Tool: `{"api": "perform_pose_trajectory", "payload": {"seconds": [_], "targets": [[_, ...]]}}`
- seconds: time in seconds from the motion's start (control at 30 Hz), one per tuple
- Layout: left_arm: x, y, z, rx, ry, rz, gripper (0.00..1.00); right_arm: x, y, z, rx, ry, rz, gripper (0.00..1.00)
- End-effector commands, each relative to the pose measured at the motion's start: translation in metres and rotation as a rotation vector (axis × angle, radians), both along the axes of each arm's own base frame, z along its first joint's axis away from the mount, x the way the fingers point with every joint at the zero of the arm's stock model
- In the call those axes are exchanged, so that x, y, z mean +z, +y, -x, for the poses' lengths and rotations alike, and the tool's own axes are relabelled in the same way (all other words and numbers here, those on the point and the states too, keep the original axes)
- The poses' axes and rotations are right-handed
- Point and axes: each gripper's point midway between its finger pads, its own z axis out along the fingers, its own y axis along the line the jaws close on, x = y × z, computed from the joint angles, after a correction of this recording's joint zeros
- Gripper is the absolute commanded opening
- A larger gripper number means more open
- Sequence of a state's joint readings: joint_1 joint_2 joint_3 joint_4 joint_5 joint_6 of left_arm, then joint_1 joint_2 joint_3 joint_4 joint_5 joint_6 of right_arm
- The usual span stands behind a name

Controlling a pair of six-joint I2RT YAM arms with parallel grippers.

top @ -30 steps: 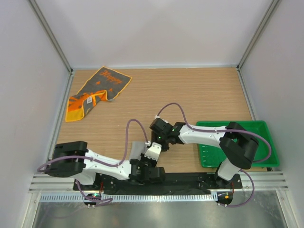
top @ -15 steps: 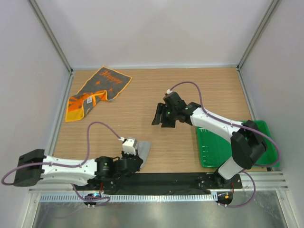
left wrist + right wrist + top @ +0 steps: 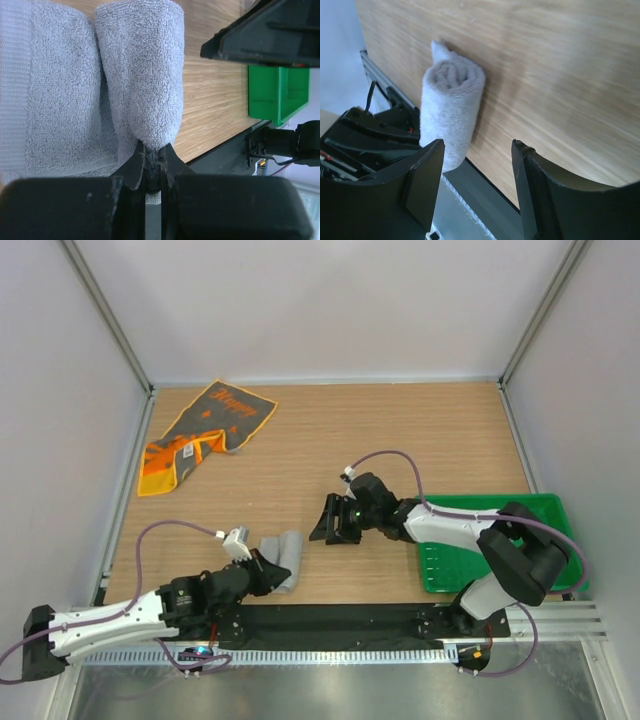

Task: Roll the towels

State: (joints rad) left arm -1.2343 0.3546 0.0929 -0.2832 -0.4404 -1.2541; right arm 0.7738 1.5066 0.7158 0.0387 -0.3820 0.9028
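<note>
The left gripper (image 3: 152, 159) is pinching the near end of the rolled light grey towel (image 3: 142, 75), its jaws pressed tight on the terry fold. The right gripper (image 3: 477, 147) is hovering with jaws spread and nothing between them, the roll lying just ahead of its left finger (image 3: 426, 182). The dark grey towel with orange print (image 3: 207, 433) is lying flat well beyond both grippers.

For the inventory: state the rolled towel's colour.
Rolled towel: plain light grey; clearest in right wrist view.
</note>
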Motion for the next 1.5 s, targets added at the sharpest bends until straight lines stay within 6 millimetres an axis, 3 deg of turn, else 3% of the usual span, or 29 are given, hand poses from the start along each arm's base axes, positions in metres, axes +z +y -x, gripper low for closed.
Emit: {"api": "perform_pose_trajectory", "payload": {"seconds": [0.0,0.17,0.43,0.7,0.9,1.03,1.13,1.37,1.43,1.47], "targets": [[-0.03,0.017,0.01,0.025,0.105,-0.086,0.0,0.028,0.037,0.005,0.08,-0.086,-0.176,0.62],[-0.051,0.014,0.015,-0.001,0.207,-0.151,0.0,0.009,0.049,0.02,0.114,-0.069,-0.199,0.61],[-0.067,0.001,0.01,-0.018,0.302,-0.174,0.0,-0.005,0.045,0.027,0.107,-0.062,-0.19,0.59],[-0.07,0.018,0.011,0.08,0.349,-0.181,0.0,-0.01,0.041,0.022,0.108,-0.133,-0.182,0.62],[-0.074,0.029,0.016,0.106,0.376,-0.17,0.0,-0.026,0.041,0.018,0.112,-0.163,-0.159,0.65],[-0.077,0.032,0.018,0.115,0.395,-0.16,0.0,-0.044,0.048,0.018,0.122,-0.133,-0.143,0.58],[-0.08,0.033,0.02,0.111,0.403,-0.16,0.0,-0.045,0.058,0.021,0.142,-0.139,-0.152,0.55],[-0.078,0.037,0.018,0.122,0.395,-0.181,0.01,-0.051,0.067,0.028,0.16,-0.128,-0.142,0.2],[-0.065,0.036,0.012,0.125,0.362,-0.182,0.09,-0.047,0.065,0.023,0.138,-0.145,-0.117,0.13],[-0.062,0.038,0.011,0.105,0.34,-0.216,0.23,-0.057,0.055,0.025,0.132,-0.123,-0.045,0.11]]}}
